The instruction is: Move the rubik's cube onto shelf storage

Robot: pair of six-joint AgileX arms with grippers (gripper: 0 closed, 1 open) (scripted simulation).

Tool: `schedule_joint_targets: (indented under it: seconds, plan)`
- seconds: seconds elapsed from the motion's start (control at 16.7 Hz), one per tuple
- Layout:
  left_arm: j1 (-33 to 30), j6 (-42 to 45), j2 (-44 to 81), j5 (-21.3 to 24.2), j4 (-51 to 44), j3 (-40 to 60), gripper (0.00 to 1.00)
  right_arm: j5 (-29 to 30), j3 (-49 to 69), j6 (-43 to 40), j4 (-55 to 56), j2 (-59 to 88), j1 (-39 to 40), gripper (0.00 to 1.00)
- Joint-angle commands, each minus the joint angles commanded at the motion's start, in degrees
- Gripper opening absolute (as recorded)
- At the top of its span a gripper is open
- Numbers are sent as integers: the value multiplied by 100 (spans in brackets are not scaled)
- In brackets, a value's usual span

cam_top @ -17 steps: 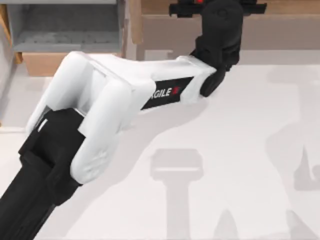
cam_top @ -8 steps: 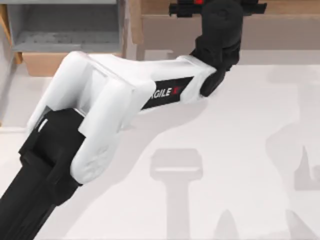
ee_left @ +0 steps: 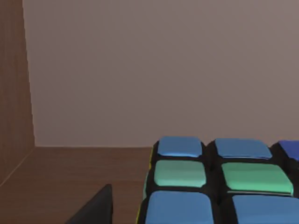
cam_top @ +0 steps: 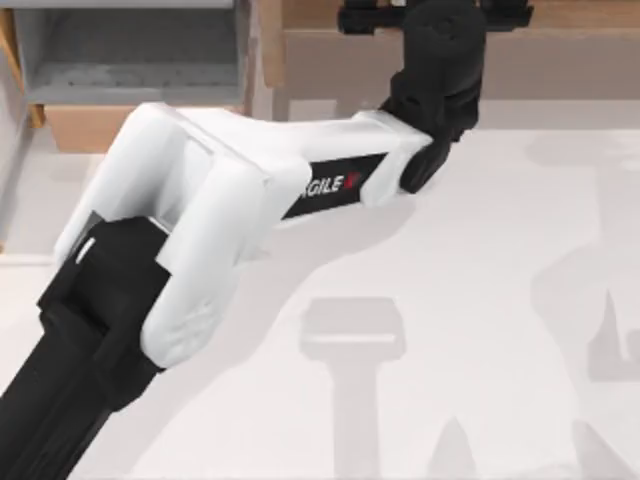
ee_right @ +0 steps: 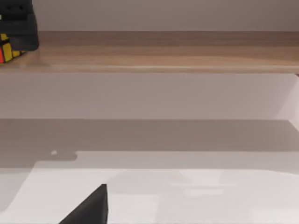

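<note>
The rubik's cube sits on the wooden board of the shelf storage, close up in the left wrist view with blue and green stickers. My left gripper reaches over the shelf's board at the top view's far middle. It is open: its one visible finger stands apart from the cube's side. From the right wrist view the cube shows yellow and red stickers at the board's end, under the black left gripper. One finger of my right gripper hangs over the table, facing the shelf.
A smaller grey-lined box with a light wood front stands at the back left, beside the shelf. The left arm's white link crosses the table's left half. The shelf board runs wide to the right of the cube.
A red spot of the cube beside the left gripper at the top edge no longer shows. The left arm has barely moved.
</note>
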Motion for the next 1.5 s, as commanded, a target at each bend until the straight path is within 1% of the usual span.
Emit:
schedule_joint_targets:
  seconds: [0.24,0.42,0.54,0.66,0.84,1.02,1.14,1.32,1.5]
  plan:
    - [-44,45,-39,29,17,-23,100,0,0,0,0,0,0,100]
    - [-245,477,-410,330,172,-230,100,0,0,0,0,0,0,100]
    - [-352,1003,-827,703,348,-473,100,0,0,0,0,0,0,100]
    - [-327,1682,-1346,1191,562,-765,100,0,0,0,0,0,0,100]
    - [91,2892,-2285,2070,904,-1238,100,0,0,0,0,0,0,100]
    - [1004,4244,-3258,3059,1229,-1804,100,0,0,0,0,0,0,100]
    - [1844,5145,-3769,3716,1400,-2319,100,0,0,0,0,0,0,100]
    - [3341,6343,-4185,4630,1600,-3412,100,0,0,0,0,0,0,100]
    - [4972,7270,-4344,5445,1879,-4779,100,0,0,0,0,0,0,100]
